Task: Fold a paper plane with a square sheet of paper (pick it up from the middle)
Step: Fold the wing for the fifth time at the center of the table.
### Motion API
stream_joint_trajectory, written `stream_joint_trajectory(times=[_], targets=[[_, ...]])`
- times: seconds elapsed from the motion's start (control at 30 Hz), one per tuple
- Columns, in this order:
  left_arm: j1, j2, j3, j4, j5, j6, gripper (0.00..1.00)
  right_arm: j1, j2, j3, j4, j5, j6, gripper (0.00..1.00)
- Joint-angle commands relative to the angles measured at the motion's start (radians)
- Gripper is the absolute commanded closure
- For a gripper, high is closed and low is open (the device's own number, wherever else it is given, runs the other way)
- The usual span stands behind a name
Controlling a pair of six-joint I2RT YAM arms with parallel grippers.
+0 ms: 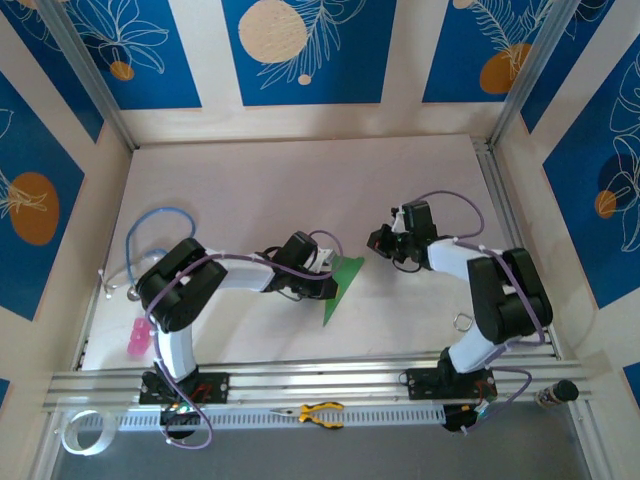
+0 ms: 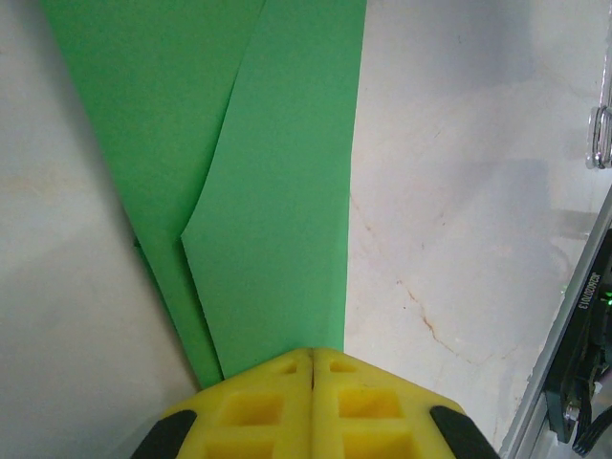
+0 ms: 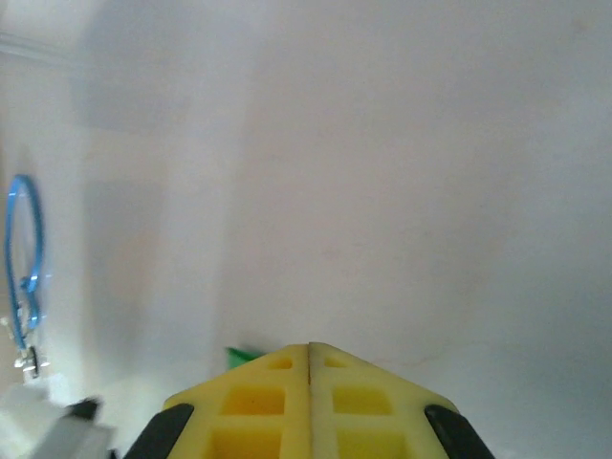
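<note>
Across the table [image 1: 300,180] runs a pale, matte white top with faint stains and hairline marks, boxed in by light wood walls carrying blue panels [image 1: 310,50] printed with white leaves and cream or orange discs. Along the near edge lies a ribbed aluminium rail [image 1: 320,378].

One paper [image 1: 342,287] lies just near of the table's middle: thin, bright green and smooth, folded to a long narrow wedge with overlapping layers and straight edges. There are two arms, black and white. The left gripper [image 1: 318,283] sits at the paper's left side, its blocky yellow fingers [image 2: 258,411] pressed together with no gap, their tips over the green. Whether they nip it or merely lie on it I cannot tell. The right gripper [image 1: 380,241] hangs right of the paper and apart from it, its fingers [image 3: 363,402] likewise closed and holding nothing.

One pair of yellow-handled pliers [image 1: 320,412] rests in front of the rail. One pink object [image 1: 137,338] lies by the near left corner, and one blue cable [image 1: 160,222] loops by the left edge.
</note>
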Motion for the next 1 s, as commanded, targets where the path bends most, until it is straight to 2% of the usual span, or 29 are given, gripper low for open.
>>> stream_joint_trajectory(times=[0.0,0.23,0.5,0.83,0.97], targets=[[-0.015,0.028,-0.053,-0.183,-0.046,-0.007,1.0,0.039,-0.045,-0.031,-0.036,-0.037,-0.022,0.99],[-0.015,0.016,-0.043,-0.172,-0.048,-0.017,1.0,0.121,-0.032,-0.069,-0.01,-0.087,-0.022,0.99],[-0.015,0.014,-0.044,-0.162,-0.048,-0.031,1.0,0.167,0.029,-0.05,-0.019,-0.089,-0.057,1.0],[-0.016,0.018,-0.037,-0.169,-0.048,-0.029,1.0,0.172,0.106,-0.058,-0.055,0.021,-0.049,1.0],[-0.014,0.01,-0.041,-0.171,-0.053,-0.029,1.0,0.165,0.077,-0.076,-0.056,0.042,-0.031,1.0]])
